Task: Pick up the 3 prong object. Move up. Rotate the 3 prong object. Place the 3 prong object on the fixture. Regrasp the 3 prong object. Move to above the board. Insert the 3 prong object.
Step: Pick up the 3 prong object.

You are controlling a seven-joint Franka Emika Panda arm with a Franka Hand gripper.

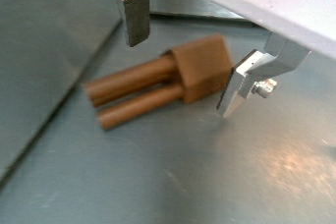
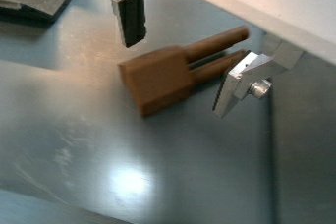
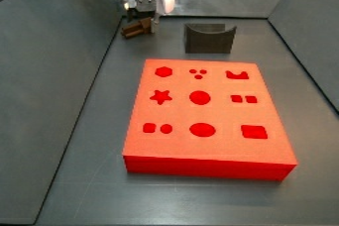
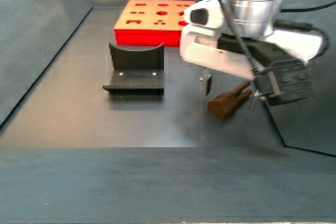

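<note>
We see the gripper (image 1: 184,56) spread wide, gripping nothing — the 3 prong object (image 1: 160,80) lies flat on the grey floor between its fingers (untouched by either), prongs toward 8 o'clock in a wrist view.

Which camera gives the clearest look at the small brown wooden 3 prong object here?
A wrist view is best: the small brown wooden 3 prong object fills the frame, lying on the grey floor between the open gripper fingers, prongs visible. The other wrist picture shows mostly its block end. In both side views it is tiny, beneath the gripper.
</note>
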